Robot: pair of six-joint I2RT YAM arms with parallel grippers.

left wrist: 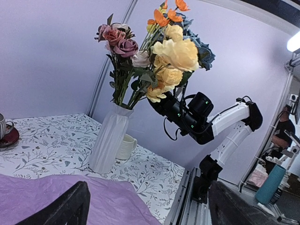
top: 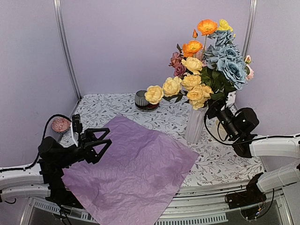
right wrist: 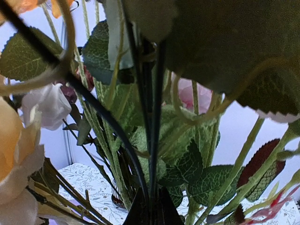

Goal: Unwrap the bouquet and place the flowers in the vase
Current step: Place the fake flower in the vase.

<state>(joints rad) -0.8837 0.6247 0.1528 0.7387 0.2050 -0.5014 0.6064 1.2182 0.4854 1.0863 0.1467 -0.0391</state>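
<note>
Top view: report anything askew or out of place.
The flowers sit lopsided in the vase: yellow roses droop low to the left, blue roses bunch right. The right pincer is shut on their stems. The paper overhangs the table's near edge.

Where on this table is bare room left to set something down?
Bare table between the tissue paper, back wall and striped cup; another patch right of the paper, in front of the vase. Crowded around the vase: flowers, right gripper shut on stems.
</note>
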